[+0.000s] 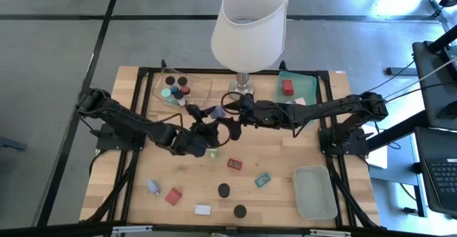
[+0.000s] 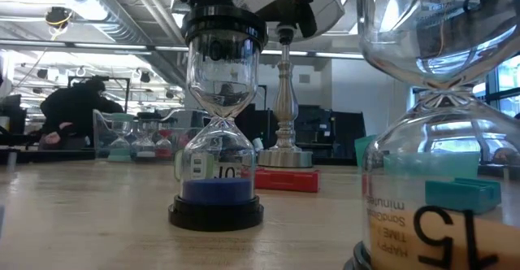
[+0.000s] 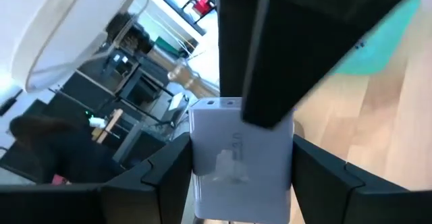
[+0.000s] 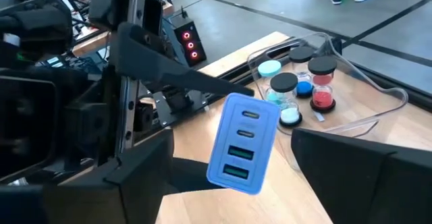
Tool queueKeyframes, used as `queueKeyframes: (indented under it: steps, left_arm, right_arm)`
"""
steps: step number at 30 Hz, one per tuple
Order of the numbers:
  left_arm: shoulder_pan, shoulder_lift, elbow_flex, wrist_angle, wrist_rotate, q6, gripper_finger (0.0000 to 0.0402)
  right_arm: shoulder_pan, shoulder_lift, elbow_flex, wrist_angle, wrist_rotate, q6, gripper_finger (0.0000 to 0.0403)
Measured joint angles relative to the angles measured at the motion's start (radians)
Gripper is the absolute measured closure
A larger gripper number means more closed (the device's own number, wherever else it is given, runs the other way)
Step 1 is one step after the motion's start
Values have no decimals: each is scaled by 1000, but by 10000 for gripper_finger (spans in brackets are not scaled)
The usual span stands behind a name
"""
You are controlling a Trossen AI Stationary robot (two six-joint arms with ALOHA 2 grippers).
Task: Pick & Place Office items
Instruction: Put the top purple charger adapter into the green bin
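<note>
A lavender block (image 1: 213, 112) with a row of ports on one end (image 4: 241, 143) hangs above the middle of the table. My left gripper (image 3: 239, 183) is shut on it. My right gripper (image 4: 250, 183) comes from the table's right and is open, one finger on each side of the block's ported end. Whether it touches the block, I cannot tell. Other office items lie on the near half of the table: a red tag (image 1: 234, 164), a teal tag (image 1: 263, 180), two black-capped hourglasses (image 1: 224, 190), a white block (image 1: 203, 209) and a red block (image 1: 173, 196). My left gripper pinches the lavender block between its two fingers (image 3: 169, 177), which lie on its two narrow long sides (image 3: 202, 163). The fingers lie nearly level along the block, and its ported end (image 3: 217, 104) points away from them. The block is lifted clear of the table.
A big white-shaded lamp (image 1: 248, 23) stands at the far middle. Left of it, a clear tray (image 1: 200, 87) holds several small hourglasses. To its right, a teal tray (image 1: 303, 87) holds a red block. A grey-green tray (image 1: 314, 193) sits at the near right.
</note>
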Motion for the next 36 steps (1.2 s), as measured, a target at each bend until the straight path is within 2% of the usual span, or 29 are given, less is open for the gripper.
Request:
queueKeyframes:
  steps: [4,9,13,17,21,27,30,36]
  left_arm:
    - [-1,0,0,78,52,87,196]
    - [-1,0,0,101,57,130,196]
    - [-1,0,0,100,60,137,196]
    - [2,0,0,99,88,159,196]
    - [2,0,0,103,99,166,164]
    - [-6,-1,1,103,102,164,125]
    - [-22,-1,1,100,50,130,123]
    - [-69,-1,1,79,-77,83,124]
  right_arm:
    - [-3,7,0,1,1,1,105]
    - [-6,19,0,1,2,2,126]
    - [-13,29,0,6,-1,10,165]
    - [-16,31,0,2,-6,17,227]
    - [-17,34,0,-1,-3,33,284]
    - [-18,30,0,-14,26,-11,284]
    - [-23,-8,0,-102,75,-38,284]
    - [-28,-149,0,-477,208,-3,284]
